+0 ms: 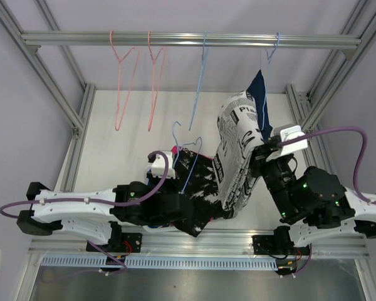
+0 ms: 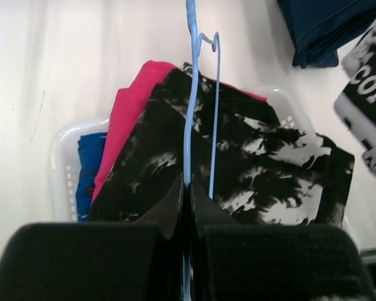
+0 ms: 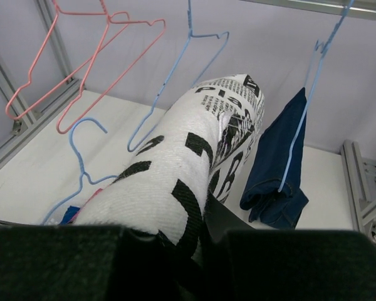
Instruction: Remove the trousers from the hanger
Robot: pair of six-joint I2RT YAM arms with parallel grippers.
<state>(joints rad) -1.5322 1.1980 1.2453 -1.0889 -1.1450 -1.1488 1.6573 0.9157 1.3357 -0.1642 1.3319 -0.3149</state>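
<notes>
The right gripper (image 3: 199, 231) pinches the near end of the white trousers (image 3: 194, 144). The cloth runs up and away from the fingers in a thick roll toward the far side. From above, these trousers sit right of centre, and their near end drops to the right edge of the black trousers (image 2: 250, 163).

Just right of and beyond the white trousers, the denim trousers (image 3: 279, 163) hang folded over a blue hanger (image 3: 307, 94). That hanger is hooked on the far rail (image 1: 188, 41). The denim is apart from both grippers.

The left gripper (image 2: 185, 188) has its fingers pressed together on the wire of a loose hanger (image 2: 189, 113). This blue hanger stands upright with its hook toward the far side, just above the black trousers.

A white basket (image 2: 59, 169) sits on the table (image 1: 113, 138) just beyond the left gripper. It holds three garments:
- The blue trousers (image 2: 89, 163) are at the left, low inside the wall.
- The pink trousers (image 2: 128, 119) are beside them and rise above the rim.
- The black trousers lie on top, spread rightward over the right rim.

Also on the rail, left of the denim, hang two pink hangers (image 1: 122, 81) and a bare blue hanger (image 1: 199, 88).
</notes>
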